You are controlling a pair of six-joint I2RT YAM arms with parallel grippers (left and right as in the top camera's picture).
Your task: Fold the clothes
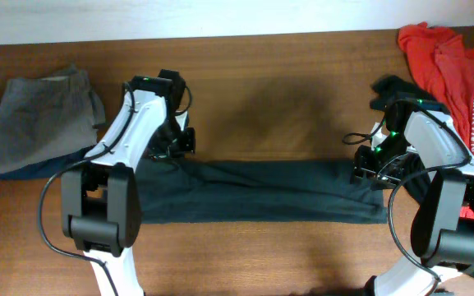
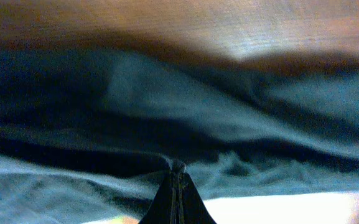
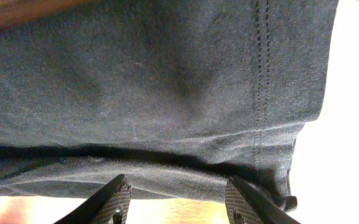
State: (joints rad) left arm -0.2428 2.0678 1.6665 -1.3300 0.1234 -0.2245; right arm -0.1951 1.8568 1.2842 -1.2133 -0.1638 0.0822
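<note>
Here, the black shirt [image 1: 261, 191] lay as a long flat band across the front of the table [image 1: 269, 90], stretched between the 2 arms. The left gripper [image 2: 177, 169] was clenched at the band's left end, with cloth puckering at its tips, so it appeared to hold a pinch of fabric. The right gripper [image 3: 179, 190] stood spread over the right end, near the stitched hem [image 3: 260, 74], grasping nothing. To fold well, I judged the right one should close on every layer at the matching edge before either arm lifted; then the 2 should rise level, keeping the band taut. The grey trousers [image 1: 35, 115] and red shirt [image 1: 454, 74] lay well apart from it.
</note>
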